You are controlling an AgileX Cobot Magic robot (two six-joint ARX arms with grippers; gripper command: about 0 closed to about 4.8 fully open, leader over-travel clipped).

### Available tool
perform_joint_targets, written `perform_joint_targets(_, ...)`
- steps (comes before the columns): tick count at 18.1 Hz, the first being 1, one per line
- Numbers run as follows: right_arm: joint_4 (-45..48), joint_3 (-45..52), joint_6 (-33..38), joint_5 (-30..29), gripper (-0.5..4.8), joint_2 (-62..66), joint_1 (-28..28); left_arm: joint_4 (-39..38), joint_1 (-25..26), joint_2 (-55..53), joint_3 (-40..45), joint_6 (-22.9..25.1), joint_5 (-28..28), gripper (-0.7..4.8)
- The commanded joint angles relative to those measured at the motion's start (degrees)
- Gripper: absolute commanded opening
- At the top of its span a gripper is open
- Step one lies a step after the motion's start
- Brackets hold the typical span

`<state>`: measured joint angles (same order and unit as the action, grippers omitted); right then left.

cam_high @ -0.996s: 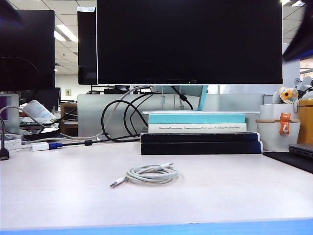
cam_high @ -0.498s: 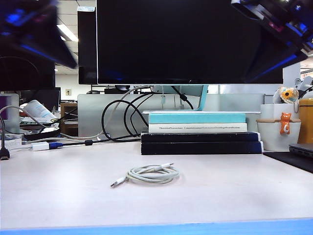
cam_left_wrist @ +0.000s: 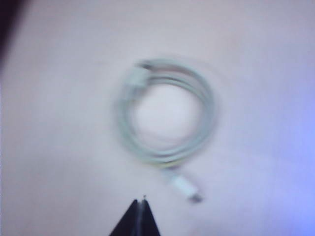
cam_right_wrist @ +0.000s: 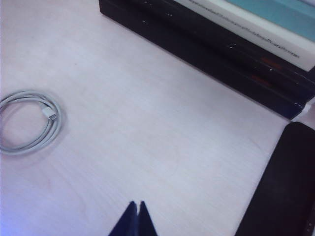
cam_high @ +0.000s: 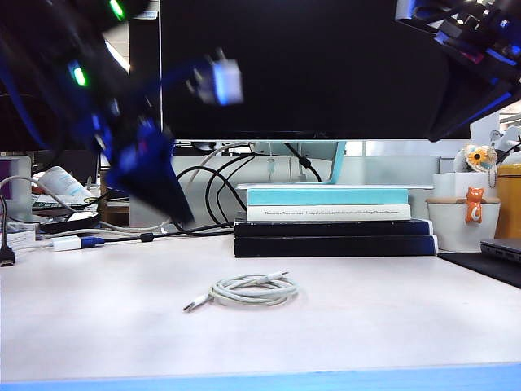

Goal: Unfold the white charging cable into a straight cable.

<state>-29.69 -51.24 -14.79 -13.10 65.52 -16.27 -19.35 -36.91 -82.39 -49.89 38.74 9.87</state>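
Note:
The white charging cable (cam_high: 252, 289) lies coiled in a flat ring on the pale table (cam_high: 98, 318), one plug sticking out toward the front left. My left gripper (cam_high: 181, 217) is shut, blurred by motion, and hangs above the table to the left of and behind the coil. In the left wrist view its closed tips (cam_left_wrist: 141, 201) sit just short of the cable (cam_left_wrist: 209, 108) and near its loose plug (cam_left_wrist: 187, 188). My right gripper (cam_high: 440, 134) is shut, high at the upper right. The right wrist view shows it (cam_right_wrist: 136, 203) far from the cable (cam_right_wrist: 55, 123).
A stack of books (cam_high: 334, 220) stands behind the coil, under a large dark monitor (cam_high: 317, 65). Black cables (cam_high: 203, 195) loop at the back left, by a white adapter with a blue plug (cam_high: 69, 243). A white cup (cam_high: 464, 224) and a black slab (cam_high: 496, 257) sit right.
The left arm has swung down from the upper left corner toward the table's middle. The right arm came into view at the upper right and shifted a little. The cable has not moved.

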Motion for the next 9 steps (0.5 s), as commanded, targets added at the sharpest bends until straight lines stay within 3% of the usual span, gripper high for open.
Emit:
perform_joint_targets(1, -0.74, -0.26, 0.22, -1.9, -0.06, -0.07, -0.07, 2.95, -3.69, -3.52, -0.52, 7.54, 0.87, 0.68)
perform_joint_targets(2, -0.72, -0.26, 0.22, -1.97, -0.06, -0.07, -0.07, 3.63, -4.66, -4.33, -0.72, 8.48, 0.79, 1.66)
perform_joint_targets(3, -0.77, -0.24, 0.22, -2.16, -0.06, -0.07, -0.07, 4.28, -5.16, -4.66, -0.74, 8.96, 0.59, 2.07)
perform_joint_targets(9, -0.66, -0.24, 0.2, -2.29, -0.06, 0.17, -0.07, 4.79, -5.44, -7.78, -1.44, 14.99, 0.55, 2.25)
